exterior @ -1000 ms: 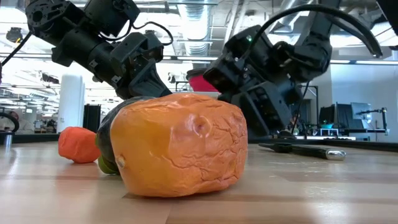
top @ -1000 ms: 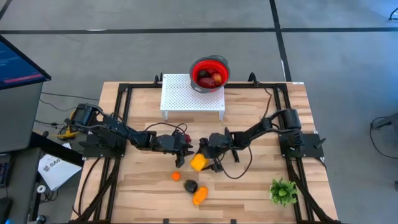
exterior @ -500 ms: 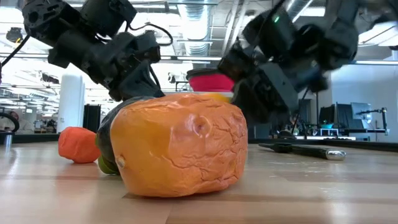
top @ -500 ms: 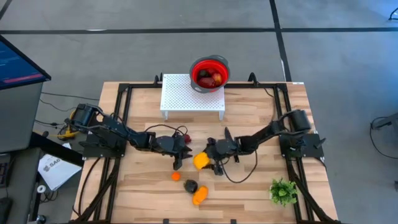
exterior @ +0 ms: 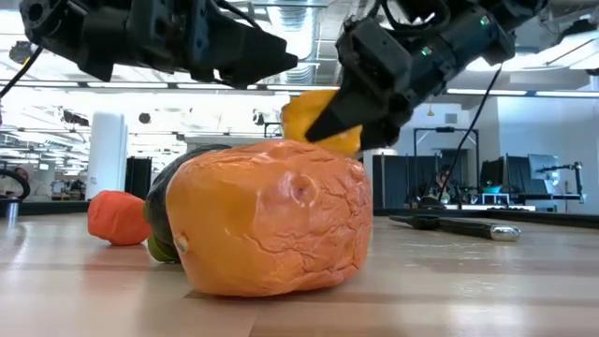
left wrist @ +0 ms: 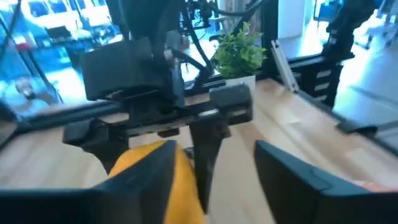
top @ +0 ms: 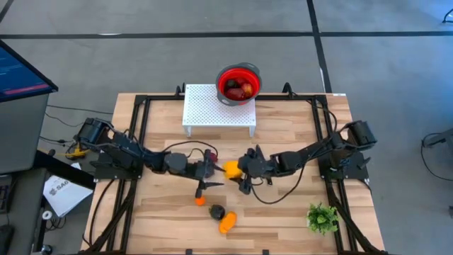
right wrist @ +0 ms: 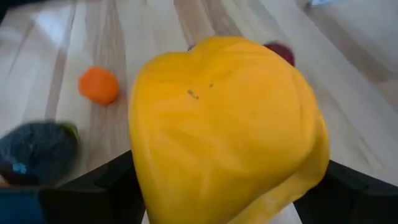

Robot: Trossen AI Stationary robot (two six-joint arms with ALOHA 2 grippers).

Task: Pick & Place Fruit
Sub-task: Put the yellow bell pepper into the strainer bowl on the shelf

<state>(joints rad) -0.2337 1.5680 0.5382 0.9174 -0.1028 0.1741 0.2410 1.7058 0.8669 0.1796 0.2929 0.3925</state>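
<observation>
The right gripper holds the yellow fruit off the bench, probably to carry it to the red bowl. The left gripper stands open just beside the fruit. The right wrist view and the low view show the fruit between that gripper's fingers; the high view shows the bowl already holding fruit.
</observation>
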